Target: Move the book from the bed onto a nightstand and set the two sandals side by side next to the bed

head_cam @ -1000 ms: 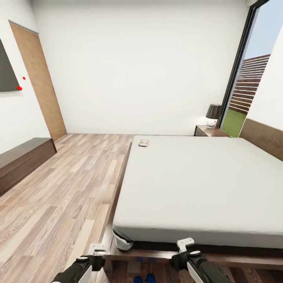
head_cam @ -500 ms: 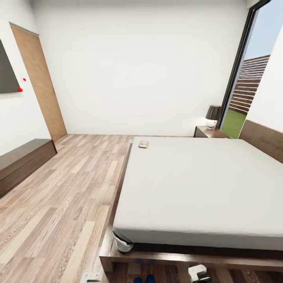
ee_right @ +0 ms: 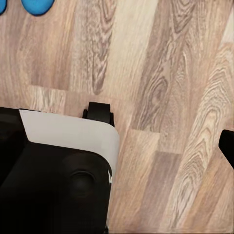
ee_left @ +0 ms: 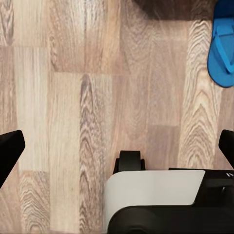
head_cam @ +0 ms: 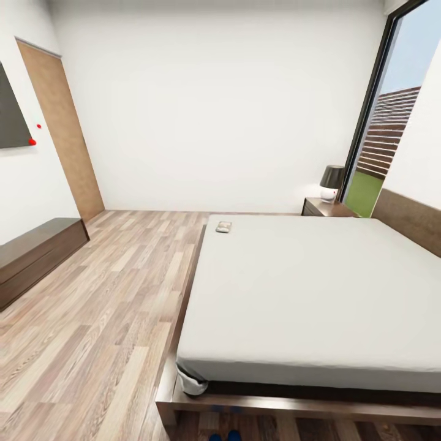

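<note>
- Small thin grey book (head_cam: 224,227) lies on the white-mattress bed's (head_cam: 306,288) far left corner.
- Blue sandals (head_cam: 223,436) at the bed's foot, cut off by the frame edge.
- Left gripper (ee_left: 119,148) jaws spread wide over the wood-plank floor (ee_left: 73,97).
- Right jaws: one tip visible, can't tell.

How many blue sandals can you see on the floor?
2. The two blue sandals lie side by side on the wood floor at the foot of the bed, their tips just showing at the head view's lower edge. The left wrist view shows one sandal.
</note>
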